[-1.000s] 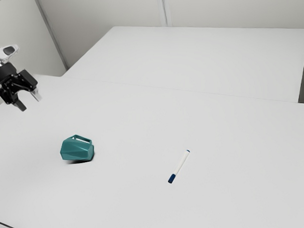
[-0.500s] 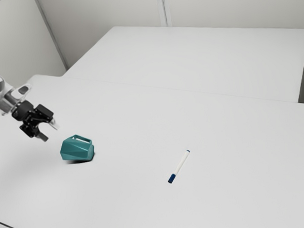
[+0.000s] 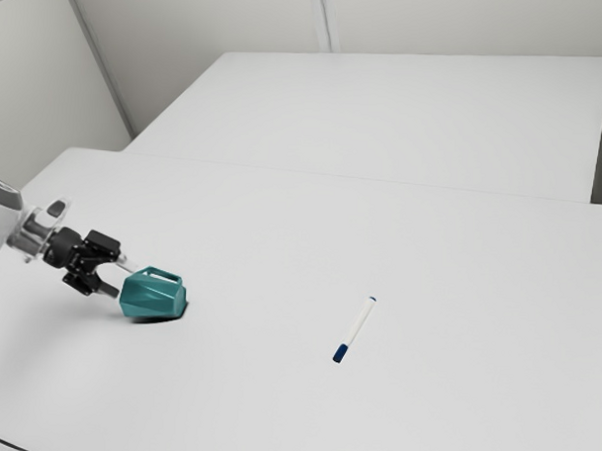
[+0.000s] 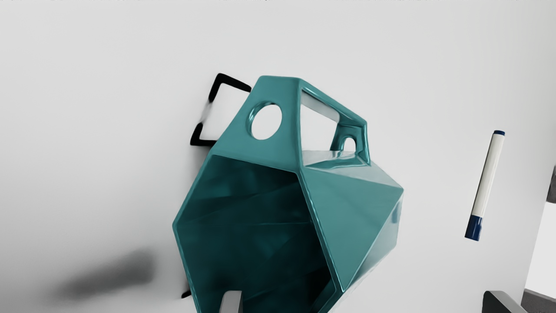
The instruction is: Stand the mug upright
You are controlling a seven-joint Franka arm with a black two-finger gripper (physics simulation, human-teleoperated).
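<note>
Teal and many-sided, the mug lay on its side toward the exterior view's left, its handle uppermost and its open mouth facing the gripper. What had just changed was the gap before that mouth: half a second earlier the gripper had hung up and back from the mug, and now it was right at the mouth end. For the task this meant, I judged, that the reach was nearly over and a grip on the wall was close, while the setting upright was yet to be achieved.

The fingers stood wide apart, with nothing clasped between them. In the wrist view one tip showed against the dark of the mouth and the other out past the mug's side, so a stretch of wall appeared to lie between their lines; whether either touched it, I could not tell. Closing there looked sensible, followed by a tilt to bring the mouth up, though the slanting facets might let the pads slip.

Set against the earlier frames, the arm had come down and toward the exterior view's right. The mug had kept its place and pose, and so had the marker, well apart from it on the white table.
</note>
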